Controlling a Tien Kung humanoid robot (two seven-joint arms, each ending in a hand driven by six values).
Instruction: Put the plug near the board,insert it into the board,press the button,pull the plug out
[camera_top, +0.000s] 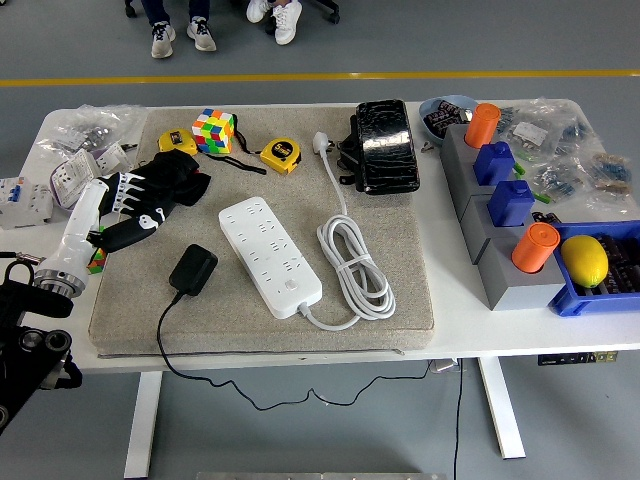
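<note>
left hand (150, 200) over worktop's left, fingers relaxed, grasping nothing | plug (193, 270) just below-right of it, left of board (270, 255) | right hand unseen

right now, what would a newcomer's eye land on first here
The white power strip lies mid-mat, its cord coiled to its right. The black plug adapter sits just to its left, not inserted. The left hand hovers over the mat's upper left, near a bright puzzle cube.

Bright, even light; sharp focus.
</note>
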